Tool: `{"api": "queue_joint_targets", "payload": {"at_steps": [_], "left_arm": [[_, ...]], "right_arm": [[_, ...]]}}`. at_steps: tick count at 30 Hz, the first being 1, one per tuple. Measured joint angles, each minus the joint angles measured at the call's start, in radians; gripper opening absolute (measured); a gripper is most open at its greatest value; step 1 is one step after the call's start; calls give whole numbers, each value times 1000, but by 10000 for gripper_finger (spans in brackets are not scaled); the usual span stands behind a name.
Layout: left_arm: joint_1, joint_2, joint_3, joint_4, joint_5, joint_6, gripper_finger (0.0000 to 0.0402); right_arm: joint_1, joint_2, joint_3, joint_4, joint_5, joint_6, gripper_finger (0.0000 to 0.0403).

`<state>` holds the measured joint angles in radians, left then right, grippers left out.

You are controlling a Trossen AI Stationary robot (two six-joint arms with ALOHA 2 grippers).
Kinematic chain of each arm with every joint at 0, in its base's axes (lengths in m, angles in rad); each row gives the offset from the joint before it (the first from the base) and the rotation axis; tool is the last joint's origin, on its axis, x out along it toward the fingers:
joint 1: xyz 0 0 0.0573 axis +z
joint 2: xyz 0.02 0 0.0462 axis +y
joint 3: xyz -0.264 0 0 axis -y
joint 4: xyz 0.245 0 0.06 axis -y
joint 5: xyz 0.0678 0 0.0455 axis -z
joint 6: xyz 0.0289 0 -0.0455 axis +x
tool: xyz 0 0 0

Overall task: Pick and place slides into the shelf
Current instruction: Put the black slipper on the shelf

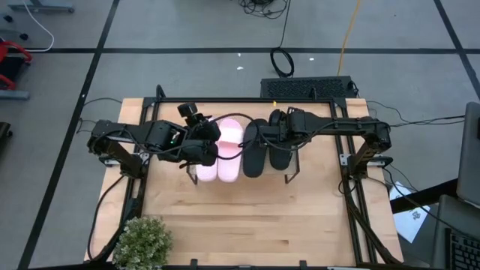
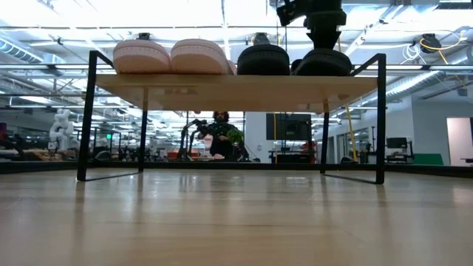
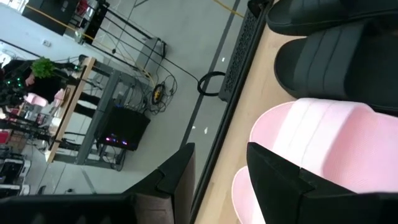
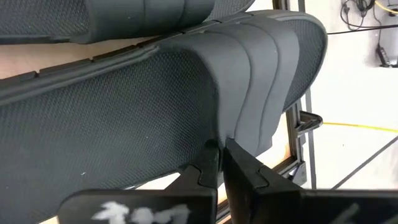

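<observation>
From above, four slides sit side by side on the shelf (image 1: pixel 225 174), a pale wooden board on thin black legs standing on the wooden counter (image 1: pixel 247 225). The pink pair (image 1: pixel 229 142) is smooth and rounded; the black pair (image 1: pixel 255 150) lies just to its right. The left gripper (image 1: pixel 204 147) covers the outer pink slide, and the right gripper (image 1: pixel 276 133) sits over the outer black slide. A leafy potted plant (image 1: pixel 142 240) stands at the counter's near left corner.

At counter height, the pink slides (image 2: pixel 171 56) and black slides (image 2: pixel 292 60) show their thick ribbed soles along the shelf board (image 2: pixel 236 83); an arm comes down onto the rightmost black slide.

The left wrist camera shows the left gripper (image 3: pixel 217 171) with fingers apart, both above the matte pink slides (image 3: pixel 323 140).

The right wrist camera shows the right gripper (image 4: pixel 216 165) pinched on the black slide's (image 4: pixel 124 124) finely dimpled, ridged strap.
</observation>
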<state>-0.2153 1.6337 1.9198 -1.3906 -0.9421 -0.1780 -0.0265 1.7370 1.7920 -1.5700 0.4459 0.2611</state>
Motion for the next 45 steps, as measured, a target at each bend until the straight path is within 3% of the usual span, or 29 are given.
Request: {"api": "queue_joint_targets", "payload": {"at_steps": [6, 20, 30, 45], "left_arm": [[-1, 0, 0, -2, 0, 0, 152], [-1, 0, 0, -3, 2, -6, 152], [-1, 0, 0, -4, 2, -6, 152], [-1, 0, 0, -3, 2, -8, 152]], "right_arm": [[0, -11, 0, -1, -6, -16, 5], [1, -115, -2, -1, -115, 51, 86], [91, -170, -1, -1, -156, 101, 75], [153, -32, -1, 77, -188, 39, 68]]}}
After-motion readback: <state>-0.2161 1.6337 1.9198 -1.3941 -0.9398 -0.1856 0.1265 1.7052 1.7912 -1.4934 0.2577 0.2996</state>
